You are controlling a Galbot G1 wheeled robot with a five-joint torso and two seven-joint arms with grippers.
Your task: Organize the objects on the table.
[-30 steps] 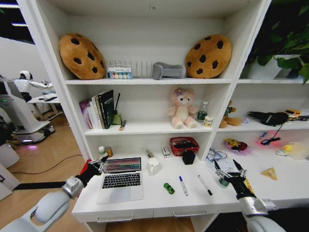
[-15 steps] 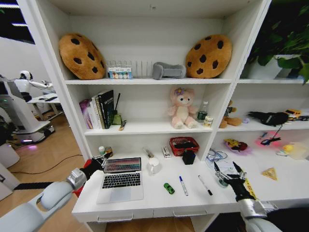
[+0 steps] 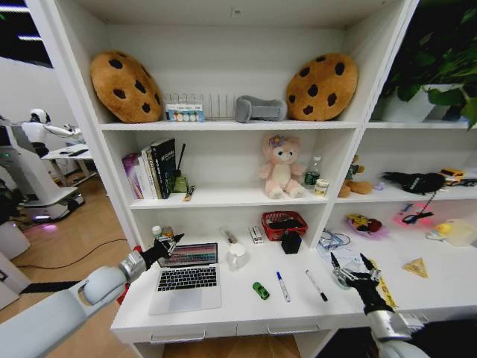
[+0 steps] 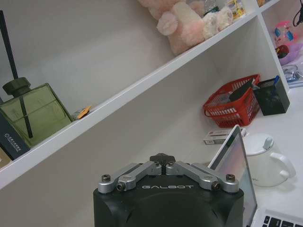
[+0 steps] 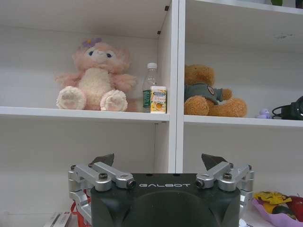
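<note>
A silver laptop (image 3: 186,280) stands open at the left end of the white table (image 3: 238,309). My left gripper (image 3: 165,242) hovers at the top left corner of its lid. In the left wrist view that gripper (image 4: 162,157) is shut on nothing, with the lid edge (image 4: 232,146) just beside it. A white mug (image 3: 238,256) sits right of the lid. Toward the front lie a tiny green toy (image 3: 260,290), a blue marker (image 3: 283,286) and a black marker (image 3: 316,286). Small bottles (image 3: 158,232) stand behind the left gripper. My right gripper (image 3: 350,267) hangs open over a yellow ruler (image 3: 384,287).
A red basket (image 3: 284,224), a black pen cup (image 3: 291,242) and a small box (image 3: 256,235) stand along the back wall. The shelf (image 3: 223,198) above holds books and a pink plush. A yellow triangle (image 3: 416,268) lies at the right.
My left arm has reached forward and to the right, bringing its gripper up to the laptop lid's corner. The right gripper has barely shifted.
</note>
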